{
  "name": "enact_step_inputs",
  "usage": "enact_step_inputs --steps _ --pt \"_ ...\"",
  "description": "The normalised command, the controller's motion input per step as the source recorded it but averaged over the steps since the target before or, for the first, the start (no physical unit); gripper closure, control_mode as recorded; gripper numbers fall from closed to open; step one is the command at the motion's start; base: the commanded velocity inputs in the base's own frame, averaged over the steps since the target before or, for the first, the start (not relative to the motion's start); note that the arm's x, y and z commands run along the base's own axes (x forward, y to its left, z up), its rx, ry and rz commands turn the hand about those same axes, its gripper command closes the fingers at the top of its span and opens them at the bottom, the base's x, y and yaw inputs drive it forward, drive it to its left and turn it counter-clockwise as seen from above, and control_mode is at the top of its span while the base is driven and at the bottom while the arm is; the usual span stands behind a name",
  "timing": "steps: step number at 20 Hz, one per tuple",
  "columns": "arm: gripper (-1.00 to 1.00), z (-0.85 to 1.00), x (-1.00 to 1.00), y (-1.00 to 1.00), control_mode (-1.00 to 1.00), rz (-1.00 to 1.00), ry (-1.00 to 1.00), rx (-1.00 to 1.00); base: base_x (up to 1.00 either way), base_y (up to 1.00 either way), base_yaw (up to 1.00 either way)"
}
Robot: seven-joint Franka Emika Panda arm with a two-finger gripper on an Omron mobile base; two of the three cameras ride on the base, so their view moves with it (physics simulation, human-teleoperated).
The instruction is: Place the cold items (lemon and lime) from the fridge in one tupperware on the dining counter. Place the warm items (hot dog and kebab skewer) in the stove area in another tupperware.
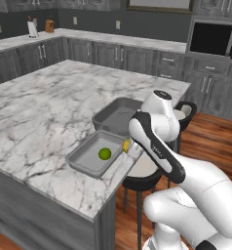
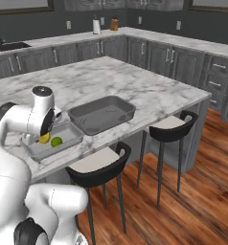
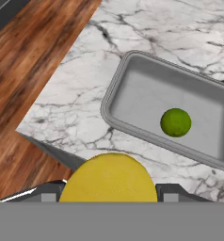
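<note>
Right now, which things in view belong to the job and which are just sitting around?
Job:
- lemon, held in the claw
- lime, lying in the light tupperware
- dark tupperware, for the warm items

Just there:
- two stools
- paper towel roll
- knife block

White arm bent forward and down, gripper closed on a lemon
</note>
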Motion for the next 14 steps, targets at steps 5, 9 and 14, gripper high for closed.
enact_step_inputs --steps 5,9,14 --pt "1.0 -0.35 0.47 0.68 -1.0 0.09 0.01 -0.08 0.0 0.0 0.0" --pt "1.0 -0.25 0.51 0.22 -1.0 0.11 -0.02 0.0 0.0 0.0 0.0" --pt "1.0 -0.37 0.4 0.15 -1.0 0.07 -0.14 0.0 0.0 0.0 0.0"
